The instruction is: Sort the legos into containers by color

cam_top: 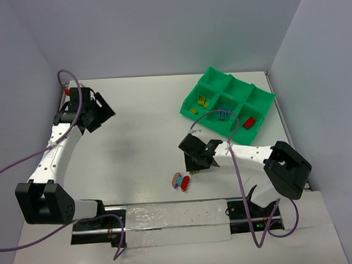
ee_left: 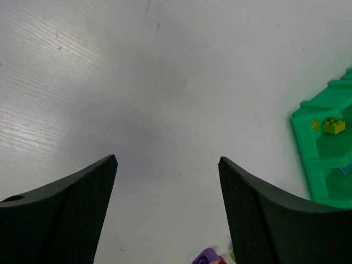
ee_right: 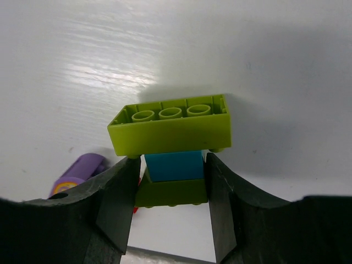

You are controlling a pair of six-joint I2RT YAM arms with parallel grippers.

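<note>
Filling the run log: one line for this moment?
left gripper open, empty | right gripper gripping lime-cyan brick stack | tray partly filled

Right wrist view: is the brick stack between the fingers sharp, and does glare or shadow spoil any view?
Right wrist: the brick stack, flanked by the right gripper, is sharp, edges clear; glare streaks the table upper left, soft shadow behind the stack. Left wrist: streaky glare at left, green tray crisp. Top external: even light, faint arm shadows.
</note>
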